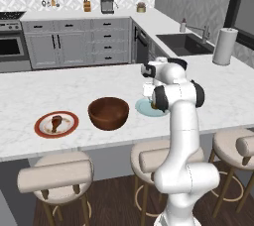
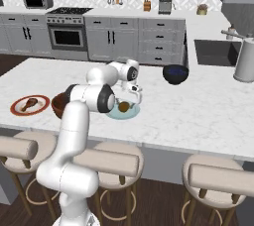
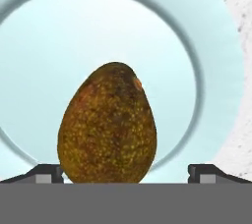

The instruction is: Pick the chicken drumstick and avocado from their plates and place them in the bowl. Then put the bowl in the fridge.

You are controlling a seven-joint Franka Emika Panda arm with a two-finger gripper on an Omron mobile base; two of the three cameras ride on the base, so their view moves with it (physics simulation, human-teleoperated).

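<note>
Gripper [image 3: 126, 173] jaws wide open — straddling avocado [image 3: 107, 125] (no grip).

This is a home kitchen, laid out around a white marble island [image 1: 59, 88]. Padded stools [image 1: 57, 175] stand along its near side; beyond it run grey cabinets [image 1: 74, 41] with an oven [image 2: 66, 34], a coffee machine [image 1: 106, 1] and, to the island's right, a sink [image 1: 184, 43].

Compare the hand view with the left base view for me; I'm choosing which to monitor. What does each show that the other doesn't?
Hand view alone: the avocado up close between the open pincer tips. Left base view alone: the chicken drumstick on its red-rimmed plate, the empty wooden bowl, and the sink. Both: the pale blue-green plate on the marble counter.
</note>
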